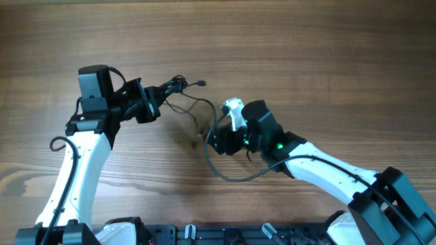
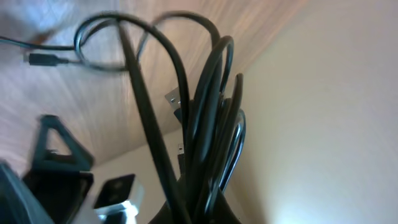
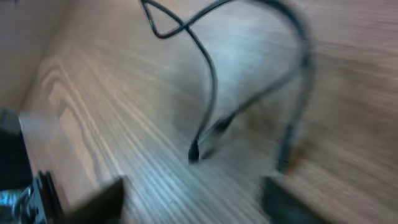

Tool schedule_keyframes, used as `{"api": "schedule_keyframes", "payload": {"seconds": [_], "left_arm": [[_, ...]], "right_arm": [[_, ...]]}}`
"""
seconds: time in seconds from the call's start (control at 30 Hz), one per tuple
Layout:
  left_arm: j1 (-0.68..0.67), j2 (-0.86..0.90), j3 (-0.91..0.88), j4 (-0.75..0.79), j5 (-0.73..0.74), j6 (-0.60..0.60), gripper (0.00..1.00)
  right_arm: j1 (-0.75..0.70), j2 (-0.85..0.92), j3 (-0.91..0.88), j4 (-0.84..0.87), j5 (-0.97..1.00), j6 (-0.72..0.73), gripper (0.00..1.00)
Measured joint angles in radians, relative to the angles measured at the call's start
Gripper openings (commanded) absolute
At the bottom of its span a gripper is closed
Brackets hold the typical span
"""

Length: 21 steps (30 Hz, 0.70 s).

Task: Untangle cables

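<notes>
The cables [image 1: 178,95] are thin dark cords. A bundle of their loops [image 2: 205,112] is clamped in my left gripper [image 1: 155,101], which is shut on them and holds them above the wooden table. Loose strands trail right from the bundle, one with a small plug end [image 1: 203,84]. In the left wrist view a plug end [image 2: 43,60] hangs in the air. My right gripper [image 1: 216,143] is open and empty, low over the table. A hanging strand with a plug tip [image 3: 194,152] dangles just in front of its jaws [image 3: 193,193]; the view is blurred.
The wooden table [image 1: 327,54] spans the whole view. A thicker black arm cable [image 1: 238,178] runs over the right arm and loops by its gripper. A black rail [image 1: 204,235] runs along the front edge.
</notes>
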Motion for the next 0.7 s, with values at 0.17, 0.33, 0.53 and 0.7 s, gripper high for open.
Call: {"api": "schedule_keyframes", "payload": {"seconds": [0.17,0.33,0.53,0.7], "left_arm": [[0.001,0.000,0.001,0.065,-0.002,0.198,0.04],[-0.021,0.000,0.001,0.087,-0.003,0.582,0.04],[-0.164,0.000,0.001,0.111,0.000,0.791,0.04],[-0.257,0.000,0.001,0.208,0.000,0.832,0.04]], "right_arm": [[-0.103,-0.047,-0.004,0.051,-0.060,0.113,1.00],[-0.174,-0.091,-0.007,0.309,-0.310,0.293,1.00],[-0.170,-0.093,-0.007,0.421,-0.363,0.566,0.89],[-0.170,-0.093,-0.007,0.421,-0.332,0.724,0.69]]}}
